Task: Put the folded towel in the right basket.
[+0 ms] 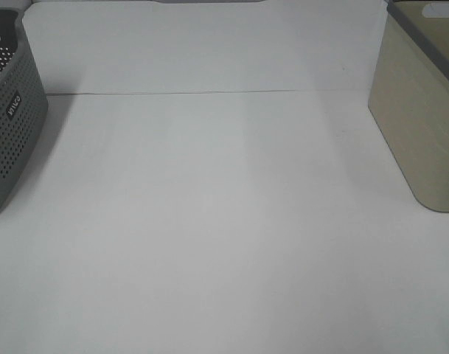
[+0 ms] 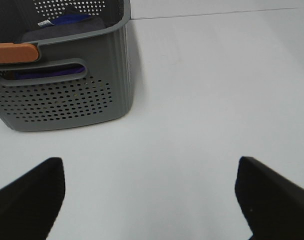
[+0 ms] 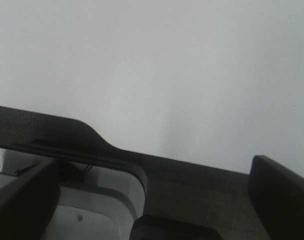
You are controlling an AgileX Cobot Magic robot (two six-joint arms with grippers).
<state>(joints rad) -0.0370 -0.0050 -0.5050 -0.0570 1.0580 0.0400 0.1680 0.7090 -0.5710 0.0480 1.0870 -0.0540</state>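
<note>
The right basket (image 1: 423, 125), a beige solid-walled bin with a grey rim, stands at the table's right edge. The folded towel does not show plainly. A dark cloth (image 2: 57, 31) lies inside the perforated basket in the left wrist view, partly under a blue item, and I cannot tell whether it is the towel. My left gripper (image 2: 149, 165) is open and empty, over bare table a short way from that basket. My right gripper (image 3: 154, 165) is open and empty, over a dark curved rim (image 3: 67, 132). Neither gripper shows in the exterior high view.
A dark grey perforated basket (image 1: 10, 118) with a white logo stands at the table's left edge. It also shows in the left wrist view (image 2: 67, 100), holding an orange item (image 2: 14, 52) and a blue item (image 2: 67, 19). The white table (image 1: 224, 221) lies between the baskets.
</note>
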